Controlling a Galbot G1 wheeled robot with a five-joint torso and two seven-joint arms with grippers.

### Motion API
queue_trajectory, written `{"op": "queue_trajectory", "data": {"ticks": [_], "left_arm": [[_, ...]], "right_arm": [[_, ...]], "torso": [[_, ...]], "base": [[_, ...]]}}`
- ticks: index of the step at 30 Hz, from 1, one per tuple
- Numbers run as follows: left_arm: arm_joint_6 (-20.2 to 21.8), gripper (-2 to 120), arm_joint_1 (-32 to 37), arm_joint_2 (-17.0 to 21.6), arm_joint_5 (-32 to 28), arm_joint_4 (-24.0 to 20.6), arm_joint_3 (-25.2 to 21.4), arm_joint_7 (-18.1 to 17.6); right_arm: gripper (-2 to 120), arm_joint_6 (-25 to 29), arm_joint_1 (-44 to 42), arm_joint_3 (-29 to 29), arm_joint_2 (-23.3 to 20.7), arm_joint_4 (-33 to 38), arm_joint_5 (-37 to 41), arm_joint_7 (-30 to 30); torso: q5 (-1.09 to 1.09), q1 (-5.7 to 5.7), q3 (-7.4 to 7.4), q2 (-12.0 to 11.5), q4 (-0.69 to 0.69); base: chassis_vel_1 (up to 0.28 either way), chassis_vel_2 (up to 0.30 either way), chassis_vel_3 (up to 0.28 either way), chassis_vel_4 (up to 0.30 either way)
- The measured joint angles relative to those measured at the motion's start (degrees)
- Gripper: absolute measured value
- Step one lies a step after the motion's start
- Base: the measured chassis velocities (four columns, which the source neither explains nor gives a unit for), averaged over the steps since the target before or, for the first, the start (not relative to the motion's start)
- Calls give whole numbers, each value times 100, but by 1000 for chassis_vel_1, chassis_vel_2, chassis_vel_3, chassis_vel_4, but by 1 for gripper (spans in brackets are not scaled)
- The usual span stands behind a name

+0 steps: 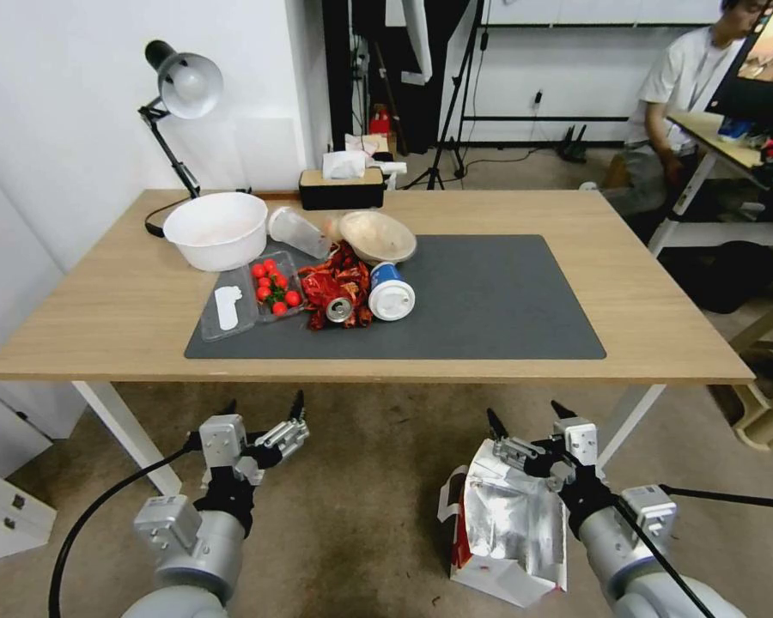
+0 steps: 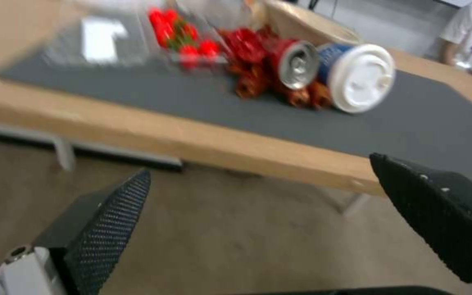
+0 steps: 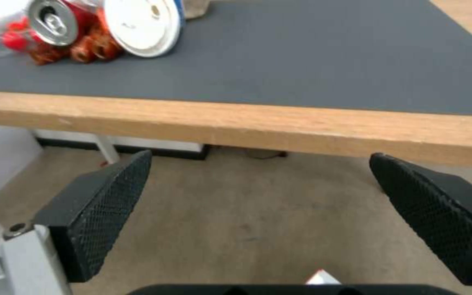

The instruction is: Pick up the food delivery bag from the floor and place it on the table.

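The bag [image 1: 511, 532] stands on the floor [image 1: 369, 481] in front of the table's near edge, toward its right end, close to the white right leg. Its top gapes and the crumpled silver foil lining shows, with a red side and white handle visible on its left.

The right gripper [image 1: 526, 418] hovers well above the bag's open top, fingers spread apart and holding nothing. In the right wrist view the two black textured pads [image 3: 105, 205] stand wide apart over bare floor, the table [image 3: 280, 127] edge running across ahead of them – a small white corner of the bag [image 3: 321, 278] peeks in at the frame's lower edge.

The left gripper [image 1: 264, 405] hangs over the floor before the near edge toward the left end, well apart from the bag, also spread open and empty. Its wrist view shows the pads [image 2: 110, 221] parted over the floor.

On the table [image 1: 103, 300], a dark mat [image 1: 507, 300] covers the middle. At the mat's left part lie a pile of red crayfish [image 1: 335, 279], a can [image 1: 339, 309] on its side, a lidded cup [image 1: 391, 292] on its side and a clear tray of tomatoes [image 1: 273, 287]. Behind them sit a white bowl [image 1: 216, 230] and a beige bowl [image 1: 377, 236] – and a desk lamp [image 1: 176, 94] stands at the far left corner.
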Motion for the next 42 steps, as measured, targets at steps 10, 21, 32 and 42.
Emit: {"op": "queue_trajectory", "data": {"ticks": [10,21,32,42], "left_arm": [[-226,100,95,165,-244,-95,-109,76],[-347,100,101,289,-343,-67,-218,138],[-454,100,113,321,-524,-69,-254,52],[-434,100,104,329,-660,-76,-271,45]], "right_arm": [[100,2,12,51,-97,50,117,7],[100,61,53,81,-183,31,150,41],[100,121,41,44,-157,-8,121,66],[100,125,37,13,-119,-12,94,69]], "torso": [[0,0,0,0,-1],[0,0,0,0,-1],[0,-6,-7,-14,0],[0,-127,-156,-284,-1]], "base": [[0,0,0,0],[0,0,0,0],[0,0,0,0],[0,0,0,0]]}}
